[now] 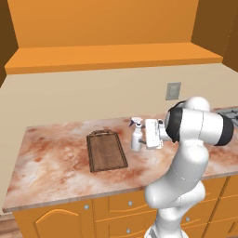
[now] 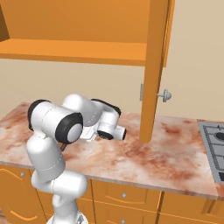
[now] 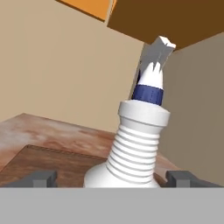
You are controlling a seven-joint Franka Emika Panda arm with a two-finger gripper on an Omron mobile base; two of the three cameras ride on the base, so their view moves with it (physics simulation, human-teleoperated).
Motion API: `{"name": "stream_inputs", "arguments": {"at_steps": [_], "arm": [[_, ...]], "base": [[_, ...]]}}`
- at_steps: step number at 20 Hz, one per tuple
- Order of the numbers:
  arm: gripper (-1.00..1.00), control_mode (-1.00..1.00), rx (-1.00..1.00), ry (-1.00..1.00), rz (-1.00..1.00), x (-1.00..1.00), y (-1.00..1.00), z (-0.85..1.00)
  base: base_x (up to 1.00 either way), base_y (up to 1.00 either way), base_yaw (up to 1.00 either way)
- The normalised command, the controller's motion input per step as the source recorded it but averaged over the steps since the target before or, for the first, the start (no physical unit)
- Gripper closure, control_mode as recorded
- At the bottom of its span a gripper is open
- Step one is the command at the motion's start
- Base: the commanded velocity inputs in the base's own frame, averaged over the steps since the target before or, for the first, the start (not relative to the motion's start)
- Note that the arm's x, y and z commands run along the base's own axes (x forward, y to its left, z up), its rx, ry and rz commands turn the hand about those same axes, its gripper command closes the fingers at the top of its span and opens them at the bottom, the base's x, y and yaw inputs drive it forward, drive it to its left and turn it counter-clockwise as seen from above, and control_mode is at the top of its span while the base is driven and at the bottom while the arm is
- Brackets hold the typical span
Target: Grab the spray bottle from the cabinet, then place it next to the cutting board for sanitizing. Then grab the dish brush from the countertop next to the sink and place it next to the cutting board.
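1. The spray bottle (image 1: 136,138) stands upright on the countertop (image 1: 56,162), just beside the right long edge of the cutting board (image 1: 106,150), which is the spot the task asks for
2. The gripper (image 1: 145,134) is released: in the hand view its two finger tips sit wide on either side of the bottle's base, with clear gap on both sides, so nothing is being squeezed
3. The hand sits low and level behind the bottle (the ribbed neck and blue collar rise straight up before the camera), which suits a set-down rather than a carry
4. My reading is that the first half of the task is done; the dish brush remains to be fetched
5. Backing away carelessly could tip the bottle, since the fingers flank it closely
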Motion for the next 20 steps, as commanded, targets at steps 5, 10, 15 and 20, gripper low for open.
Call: {"name": "stream_inputs", "arguments": {"at_steps": [5, 10, 15, 20], "arm": [[-1.0, -1.0, 0.03, 0.0, -0.01, -0.01, -0.18, 0.0], [-1.0, -1.0, 0.03, -0.04, 0.0, -0.05, -0.07, 0.0], [-1.0, -1.0, 0.07, -0.05, -0.01, -0.05, -0.31, 0.0], [-1.0, -1.0, 0.02, -0.02, -0.12, -0.69, -0.14, 0.13]], "base": [[0.0, 0.0, 0.0], [0.0, 0.0, 0.0], [0.0, 0.0, 0.0], [0.0, 0.0, 0.0]]}}
